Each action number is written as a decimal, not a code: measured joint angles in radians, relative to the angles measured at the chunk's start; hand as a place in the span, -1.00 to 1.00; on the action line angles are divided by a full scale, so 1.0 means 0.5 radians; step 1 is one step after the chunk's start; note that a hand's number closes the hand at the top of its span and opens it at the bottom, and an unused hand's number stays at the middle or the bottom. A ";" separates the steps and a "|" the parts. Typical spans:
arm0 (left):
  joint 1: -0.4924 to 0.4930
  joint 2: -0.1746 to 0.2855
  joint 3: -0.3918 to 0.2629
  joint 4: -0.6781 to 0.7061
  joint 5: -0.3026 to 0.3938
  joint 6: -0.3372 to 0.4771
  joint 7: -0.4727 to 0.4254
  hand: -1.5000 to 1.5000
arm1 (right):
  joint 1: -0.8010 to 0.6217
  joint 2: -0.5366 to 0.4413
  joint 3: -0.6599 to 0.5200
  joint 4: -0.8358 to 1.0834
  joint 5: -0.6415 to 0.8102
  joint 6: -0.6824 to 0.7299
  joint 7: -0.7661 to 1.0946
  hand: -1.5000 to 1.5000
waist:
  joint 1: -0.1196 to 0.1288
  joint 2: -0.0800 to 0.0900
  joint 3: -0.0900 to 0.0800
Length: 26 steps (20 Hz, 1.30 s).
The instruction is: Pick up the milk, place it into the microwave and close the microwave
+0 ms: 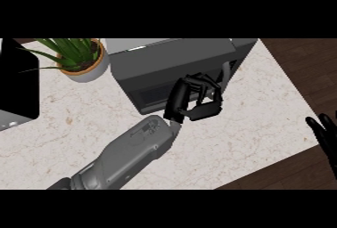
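You see one microwave (pixel 172 62), one potted plant (pixel 80 57), two hands; left hand (pixel 195 100) curled at the microwave's front, nothing visible in it; right hand (pixel 326 133) rests open at the right edge.

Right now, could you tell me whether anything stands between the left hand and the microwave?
Nothing visible does: the left hand is at the front of the microwave. The potted plant stands apart at its left, and the right hand rests at the right edge.

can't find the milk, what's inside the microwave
Of the microwave only its dark front and grey top show; the inside is hidden, and the left hand covers part of the front. No milk is visible.
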 measured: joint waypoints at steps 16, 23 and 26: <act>-0.046 0.000 0.005 0.122 0.208 -0.025 -0.289 1.00 | -0.089 -0.100 -0.066 -0.095 -0.177 0.010 0.124 -1.00 | -0.057 0.006 0.007; -0.051 0.001 -0.005 0.146 0.275 -0.020 -0.379 1.00 | -0.116 -0.134 -0.097 -0.122 -0.247 0.003 0.169 -1.00 | -0.079 0.008 0.009; -0.059 0.000 -0.015 0.157 0.298 -0.019 -0.409 1.00 | -0.128 -0.158 -0.119 -0.119 -0.273 0.002 0.190 -1.00 | -0.081 0.010 0.010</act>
